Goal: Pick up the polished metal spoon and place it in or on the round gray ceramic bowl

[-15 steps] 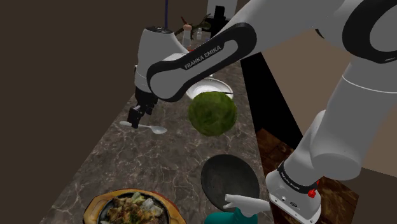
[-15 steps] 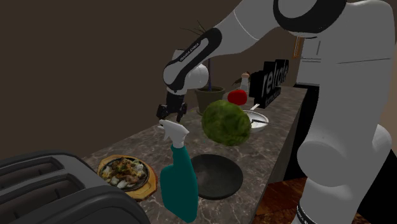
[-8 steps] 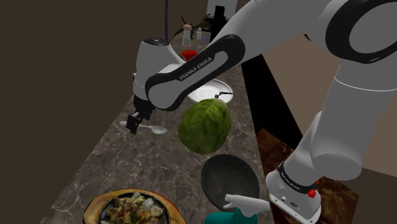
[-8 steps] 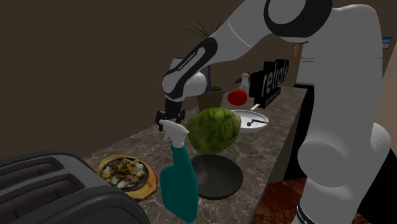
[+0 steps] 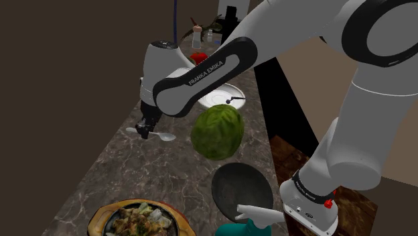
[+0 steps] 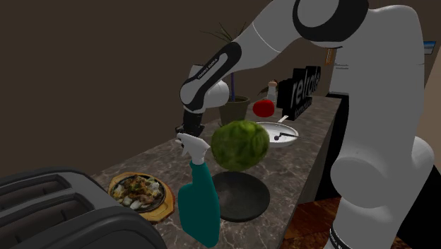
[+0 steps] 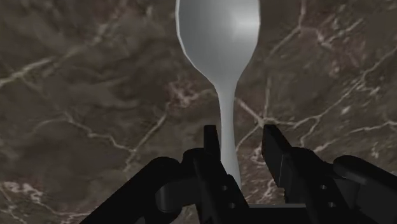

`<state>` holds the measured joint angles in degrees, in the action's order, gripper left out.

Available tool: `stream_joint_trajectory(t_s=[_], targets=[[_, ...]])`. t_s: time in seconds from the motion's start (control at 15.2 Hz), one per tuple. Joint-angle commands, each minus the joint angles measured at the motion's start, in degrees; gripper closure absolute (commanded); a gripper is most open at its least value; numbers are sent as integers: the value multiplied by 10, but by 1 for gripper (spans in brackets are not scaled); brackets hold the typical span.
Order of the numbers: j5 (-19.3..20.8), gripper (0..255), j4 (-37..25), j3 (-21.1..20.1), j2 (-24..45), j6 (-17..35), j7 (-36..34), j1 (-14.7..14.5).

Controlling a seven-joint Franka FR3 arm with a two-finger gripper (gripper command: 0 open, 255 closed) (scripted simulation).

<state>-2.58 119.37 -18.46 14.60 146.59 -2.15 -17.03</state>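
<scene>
The spoon (image 7: 218, 38) is pale and smooth with a soft sheen. It lies flat on the dark veined marble surface (image 5: 127, 174), its bowl pointing away from the tool (image 7: 242, 145) and its thin handle running back between the two black fingers (image 7: 273, 143). The tool is open. In the wrist view the handle sits close against one finger, with a clear gap to the other, so nothing is clasped.

In the shoulder view the tool (image 5: 143, 129) is low over the handle end of the spoon (image 5: 163, 136), near the wall-side edge of the surface. To that view's right of the spoon is a green, cabbage-like head (image 5: 216, 132). The round dark bowl (image 5: 242, 188) is empty and stands well apart from the spoon, toward the robot's stand. A white plate (image 5: 224, 97) lies beyond the cabbage, and a dish of cooked food (image 5: 97, 222) sits at the near end.

In the second exterior view the tool (image 6: 188, 131) shows just behind the head of a teal spray bottle (image 6: 199, 205), with a toaster (image 6: 56, 205) in the lower-left corner.
</scene>
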Motion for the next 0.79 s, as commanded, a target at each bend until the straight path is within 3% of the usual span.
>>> stream_joint_trajectory(t_s=[0.0,0.46,0.73], targets=[[0,255,0,0,0,0,0,0],[0,255,0,0,0,0,0,0],[-7,255,-9,-3,-19,-27,2,3]])
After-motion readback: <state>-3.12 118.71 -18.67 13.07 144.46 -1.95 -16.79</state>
